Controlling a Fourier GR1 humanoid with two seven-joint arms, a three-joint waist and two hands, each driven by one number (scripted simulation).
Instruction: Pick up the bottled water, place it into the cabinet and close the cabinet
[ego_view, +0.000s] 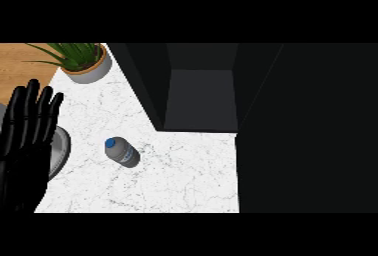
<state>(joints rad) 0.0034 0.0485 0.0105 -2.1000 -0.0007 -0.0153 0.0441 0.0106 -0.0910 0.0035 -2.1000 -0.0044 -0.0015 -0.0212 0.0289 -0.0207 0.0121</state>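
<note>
Left hand (26, 135) rested at the left edge, fingers (33, 100) straight; bottled water (122, 151) sat on the counter (184, 170) right of them, apart.

The left hand (22, 142) rested at the view's left edge, rising from the lower left corner, black and open. Its fingers (31, 102) stood straight and slightly spread, pointing up the view, with nothing held in them.
</note>
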